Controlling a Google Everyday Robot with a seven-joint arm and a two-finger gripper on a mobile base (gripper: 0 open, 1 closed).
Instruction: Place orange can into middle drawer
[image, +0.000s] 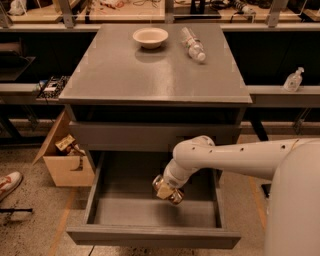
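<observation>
The middle drawer (150, 235) is pulled open below the upper grey front, wide and shallow with low side walls. My white arm reaches from the right down over it. My gripper (167, 190) is at the end of the arm, over the right half of the drawer's inside. The orange can (169, 192) is in the gripper, lying tilted, coppery with a silver rim. It hangs just above the drawer floor. The gripper's pale finger is in plain view across the front of the can.
The cabinet top (125, 75) carries a pale bowl (150, 37) and a clear plastic bottle (193, 44) lying on its side at the back. A cardboard box (67, 160) stands on the floor at the left. A spray bottle (293, 80) stands on a shelf at the right.
</observation>
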